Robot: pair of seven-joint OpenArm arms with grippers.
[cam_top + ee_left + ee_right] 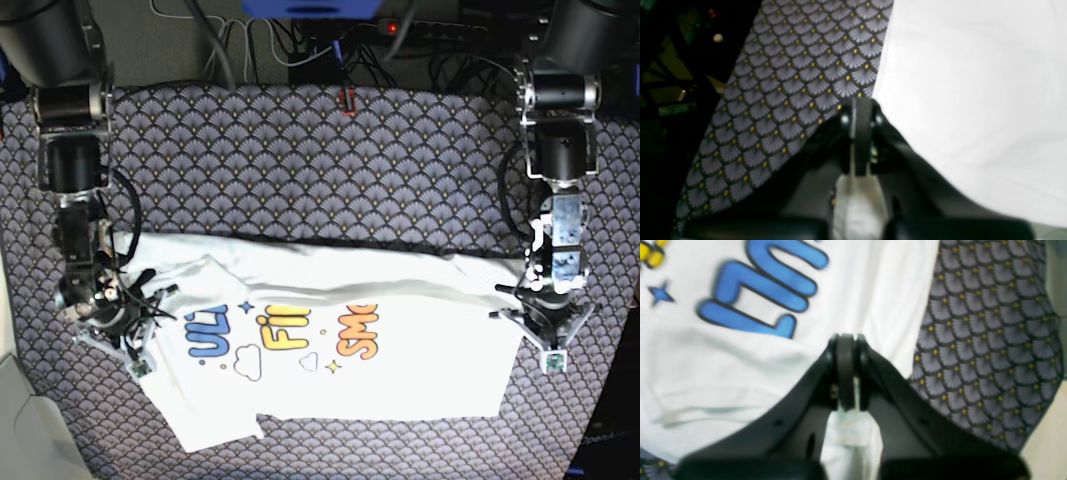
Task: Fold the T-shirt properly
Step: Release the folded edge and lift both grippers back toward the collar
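1. White cotton is filling the middle of the scene: the T-shirt [330,340] is lying on the surface [330,160], which is wearing a grey cloth patterned with fans and yellow dots.
2. Its printed side is facing up, showing blue, yellow and orange lettering with small clouds and stars, and part of the shirt's upper portion is lying doubled over, cutting off the tops of the letters.
3. One sleeve is sticking out at the shirt's lower corner nearest the right hand [112,322].
4. The right hand is sitting at the shirt's edge beside the blue lettering; its wrist view is showing the jaws pressed together [846,340] over white fabric, with cloth showing between the fingers lower down, so it is clenched, apparently pinching the T-shirt.
5. The left hand [548,322] is sitting at the opposite edge of the shirt, beyond the orange lettering; its wrist view is showing the jaws squeezed tight [860,103] right at the border of the white fabric, with a pale strip showing between them, so it is clenched too, apparently on the shirt's edge.
6. Cables and a power strip [440,30] are lying beyond the far edge of the surface, well away from the T-shirt.
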